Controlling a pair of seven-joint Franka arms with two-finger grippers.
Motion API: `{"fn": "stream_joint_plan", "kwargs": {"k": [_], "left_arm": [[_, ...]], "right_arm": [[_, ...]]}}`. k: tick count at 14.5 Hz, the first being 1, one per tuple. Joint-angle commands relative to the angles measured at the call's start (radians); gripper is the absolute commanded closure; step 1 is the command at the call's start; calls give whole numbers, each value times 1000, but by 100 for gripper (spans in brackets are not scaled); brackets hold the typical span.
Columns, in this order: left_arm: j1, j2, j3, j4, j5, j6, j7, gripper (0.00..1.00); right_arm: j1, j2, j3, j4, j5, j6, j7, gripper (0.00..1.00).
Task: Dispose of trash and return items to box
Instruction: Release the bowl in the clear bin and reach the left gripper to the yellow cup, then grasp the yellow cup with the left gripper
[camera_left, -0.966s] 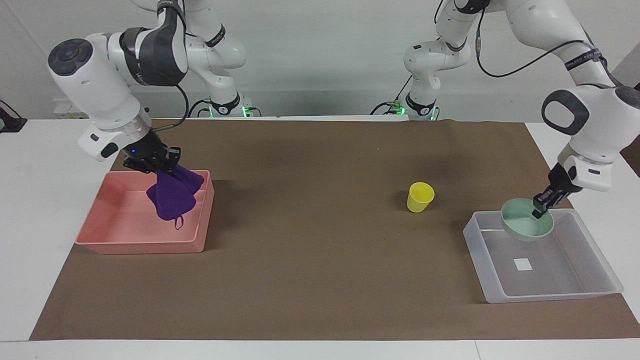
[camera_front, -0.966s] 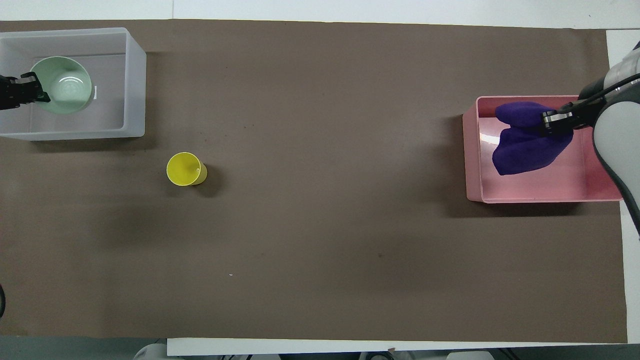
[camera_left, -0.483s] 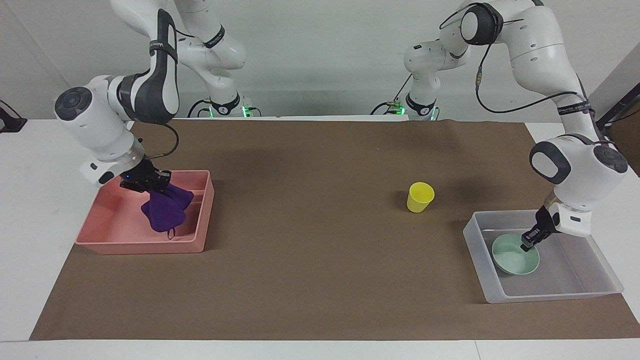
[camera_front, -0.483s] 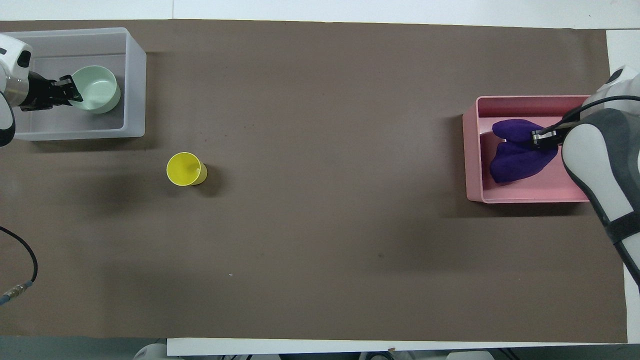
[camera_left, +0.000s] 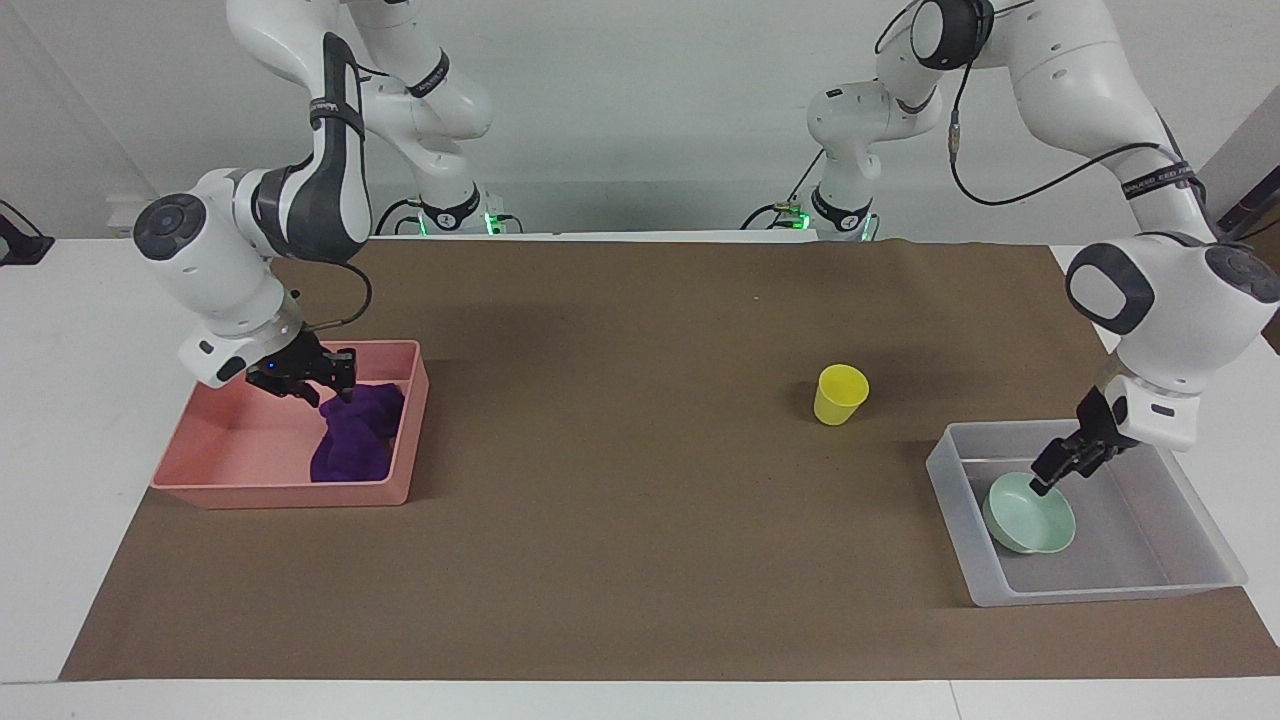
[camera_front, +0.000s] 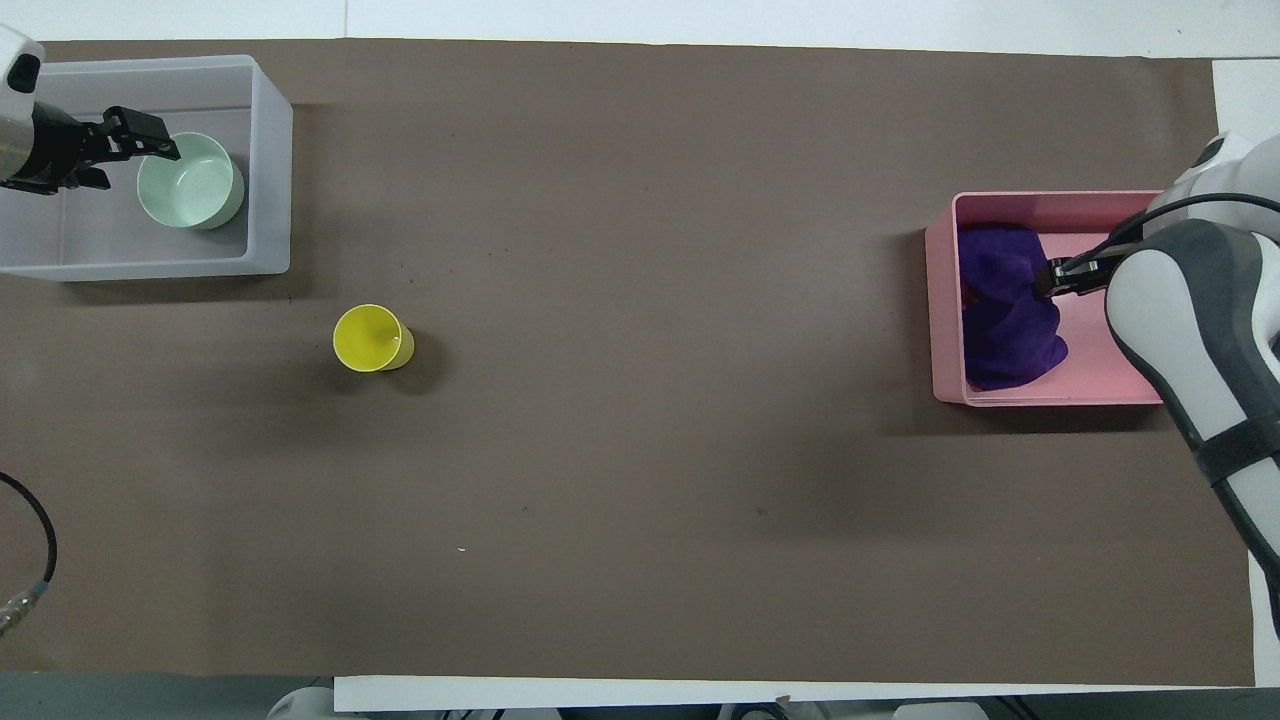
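Both arms bend steeply down at the counter's ends. Left tool (camera_left: 1050, 479) hangs fingers apart over the clear box (camera_left: 1195, 585), gripping nothing – one mint bowl (camera_left: 1030, 515) inside it. Right tool (camera_left: 335, 378), spread and unladen, hangs over the pink bin (camera_left: 240, 490) – one purple rag (camera_left: 352, 445) bunched within. One yellow cup (camera_left: 840, 394) stands on the counter (camera_left: 640, 560).

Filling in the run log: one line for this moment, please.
left gripper open over bowl in clear bin | right gripper open over rag in pink bin | cup on mat
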Motion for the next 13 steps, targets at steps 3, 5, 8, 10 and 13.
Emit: {"fn": "stream_joint_plan", "kwargs": {"k": [3, 5, 8, 10, 13], "left_arm": [[-197, -136, 15, -170, 49, -162, -190, 3], [-221, -195, 12, -286, 49, -152, -197, 3], [-248, -249, 11, -418, 49, -71, -198, 3], [-254, -282, 9, -507, 49, 17, -197, 3], [-269, -311, 9, -619, 47, 184, -204, 22]], "right_arm": [[60, -20, 17, 161, -2, -205, 48, 1], [92, -21, 18, 233, -13, -295, 56, 1], [109, -35, 17, 318, -18, -432, 57, 1], [108, -73, 18, 335, -18, -498, 57, 1], [102, -125, 17, 333, -16, -547, 57, 1]]}}
